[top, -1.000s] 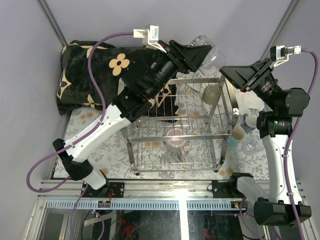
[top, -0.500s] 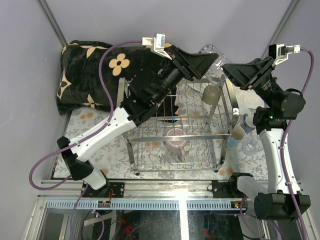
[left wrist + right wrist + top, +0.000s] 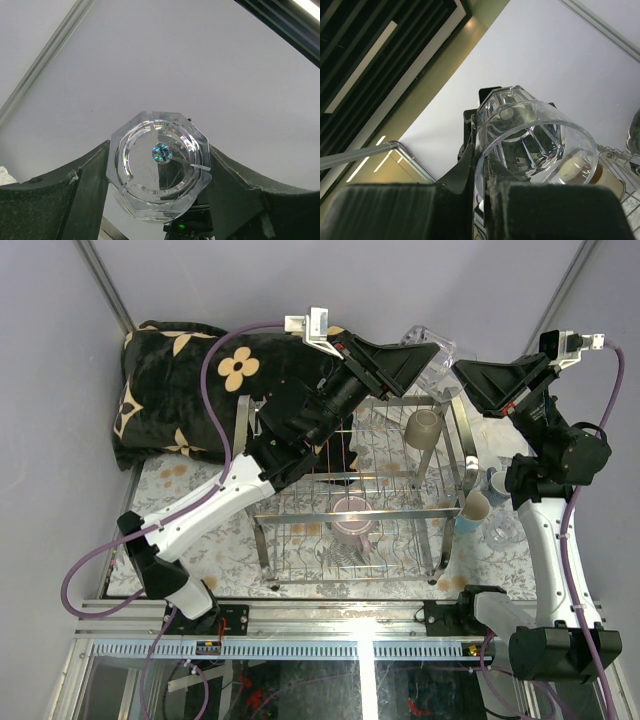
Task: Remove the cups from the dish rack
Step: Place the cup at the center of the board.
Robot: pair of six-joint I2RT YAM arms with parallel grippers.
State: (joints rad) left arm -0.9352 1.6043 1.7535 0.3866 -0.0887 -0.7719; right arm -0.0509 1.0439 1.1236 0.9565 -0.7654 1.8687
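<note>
A clear ribbed glass (image 3: 430,345) hangs in the air above the far right corner of the chrome dish rack (image 3: 262,532). My left gripper (image 3: 418,356) is shut on its body near the base; the left wrist view shows its octagonal bottom (image 3: 159,165) between the two fingers (image 3: 90,185). My right gripper (image 3: 460,370) is shut on the glass's rim, the thin wall (image 3: 535,142) pinched between its fingers (image 3: 470,165). A beige cup (image 3: 424,427) and a pink-mauve mug (image 3: 352,520) stand in the rack.
To the right of the rack, on the patterned cloth, stand a light blue mug (image 3: 497,482), a beige cup (image 3: 476,508) and another clear glass (image 3: 503,533). A dark flowered cushion (image 3: 190,390) lies at the back left. Grey walls close in behind.
My right gripper has stayed nearly in place by the glass and shut on its rim. The left arm carried the glass a little to the right, then held still.
</note>
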